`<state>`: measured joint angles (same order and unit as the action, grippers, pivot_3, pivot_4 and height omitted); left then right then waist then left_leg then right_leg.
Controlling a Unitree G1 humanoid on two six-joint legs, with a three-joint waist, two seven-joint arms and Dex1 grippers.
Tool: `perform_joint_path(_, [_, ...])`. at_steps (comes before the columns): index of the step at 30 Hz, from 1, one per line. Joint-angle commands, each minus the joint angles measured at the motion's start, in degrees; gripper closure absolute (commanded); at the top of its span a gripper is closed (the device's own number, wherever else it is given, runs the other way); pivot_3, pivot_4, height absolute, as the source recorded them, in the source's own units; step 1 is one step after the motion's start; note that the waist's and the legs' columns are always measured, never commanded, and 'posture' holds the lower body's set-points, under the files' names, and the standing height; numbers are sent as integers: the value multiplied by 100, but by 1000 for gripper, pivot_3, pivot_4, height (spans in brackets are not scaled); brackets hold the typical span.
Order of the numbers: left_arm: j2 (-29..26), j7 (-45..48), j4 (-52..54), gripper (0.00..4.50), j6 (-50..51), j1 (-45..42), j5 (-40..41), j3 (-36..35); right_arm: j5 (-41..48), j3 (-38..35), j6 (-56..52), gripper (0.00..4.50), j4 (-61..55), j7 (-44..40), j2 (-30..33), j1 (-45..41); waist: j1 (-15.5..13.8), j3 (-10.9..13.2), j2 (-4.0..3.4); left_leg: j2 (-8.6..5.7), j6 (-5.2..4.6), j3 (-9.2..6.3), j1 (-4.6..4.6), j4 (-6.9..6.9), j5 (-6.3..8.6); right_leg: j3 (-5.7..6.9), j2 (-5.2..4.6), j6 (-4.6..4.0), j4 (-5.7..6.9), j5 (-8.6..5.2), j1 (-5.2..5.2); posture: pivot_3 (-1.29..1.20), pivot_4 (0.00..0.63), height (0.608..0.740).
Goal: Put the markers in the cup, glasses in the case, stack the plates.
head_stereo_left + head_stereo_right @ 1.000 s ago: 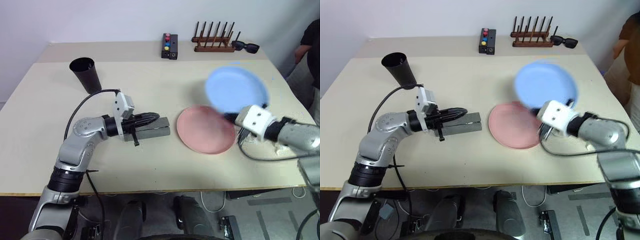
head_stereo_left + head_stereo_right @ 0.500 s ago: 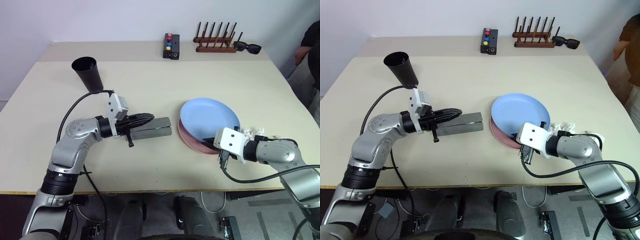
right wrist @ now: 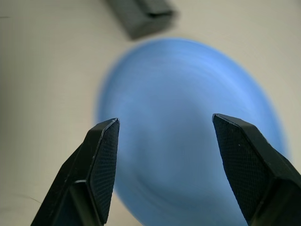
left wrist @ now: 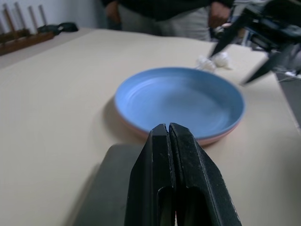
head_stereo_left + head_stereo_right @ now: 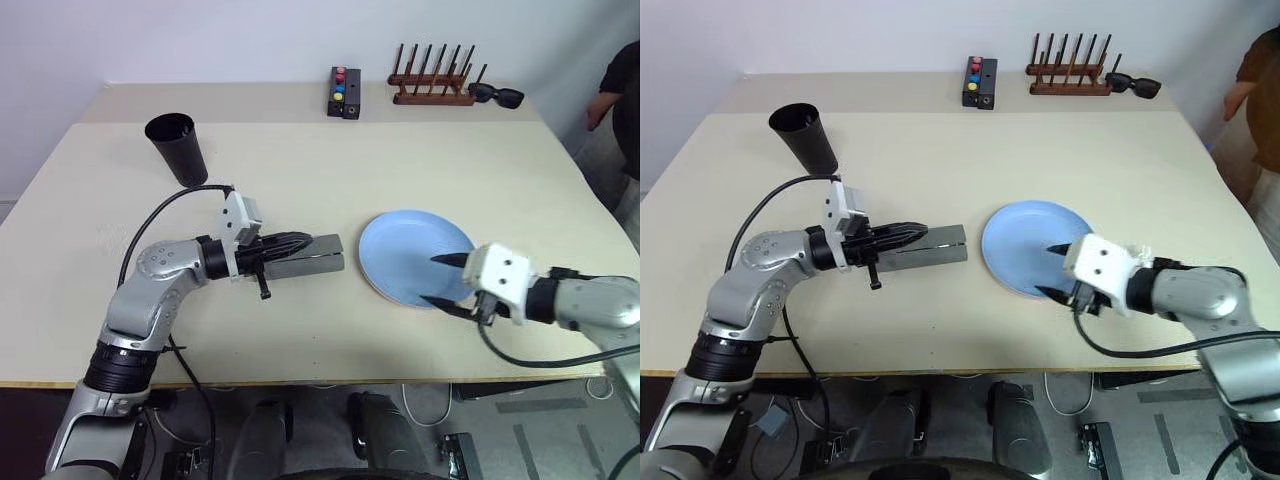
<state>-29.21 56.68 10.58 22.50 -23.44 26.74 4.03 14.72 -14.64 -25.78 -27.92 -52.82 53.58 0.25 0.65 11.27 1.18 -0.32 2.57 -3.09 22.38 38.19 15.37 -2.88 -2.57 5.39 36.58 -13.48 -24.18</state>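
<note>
The desk was a pale beige surface set against a plain white wall, with a person standing at its far right edge.

The right gripper had its fingers spread wide and empty, one tip over the near rim of the light blue plate and neither seen touching it. In my judgement this spread was that of a release, the plate being set down and let go. The light blue plate lay squarely on the salmon pink plate, of which a thin rim showed beneath in the left wrist view. The stack appeared complete.

The left gripper had its fingers pressed together, with nothing visible between them, and was held level in the air above the grey case. The case lay shut on the desk just to the left of the plates. I judged the fingers to be hovering there, not pressing or steadying the lid. Whether the glasses were inside could not be told.

The black cup stood upright well apart at the far left. Its contents could not be made out, and no markers lay loose on the desk.

Along the back edge stood a small black box with coloured buttons, a wooden peg rack and black sunglasses just beside the rack. A small crumpled white item lay near the plates.
</note>
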Motion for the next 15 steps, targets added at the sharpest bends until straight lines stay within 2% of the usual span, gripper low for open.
perform_joint_path(1, [128, 13, 352, 4500, 63, -27, 110, 196, -471, -585, 331, 1317, 977, 467, 54, 219, -8, 0, 0, 0, 0, 0, -1, 0, 0, 0, 0, 0, -4, 0, 4, 0, 150, 735])
perform_joint_path(5, [209, 59, 367, 4500, 58, -16, 44, 348, -833, -545, 847, 1317, 1641, 611, 67, 477, 17, -1, -3, -2, 0, -1, -1, -6, 0, 1, 0, -1, -21, 1, 12, 0, 150, 735])
perform_joint_path(13, [301, 119, 258, 4500, -45, -108, 8, 428, -1232, 132, 1107, 1317, 2608, 1176, -362, -17, 38, -5, -11, 6, 0, 7, -12, -11, 0, -3, 13, -10, -19, 8, 11, 0, 150, 735])
perform_joint_path(15, [314, 102, 302, 4500, -33, -94, 20, 419, -1265, 192, 1009, 1839, 2674, 1256, -419, -92, 35, -6, -11, 4, 0, 9, -9, -10, 0, -4, 9, -9, -20, 8, 11, 0, 150, 735])
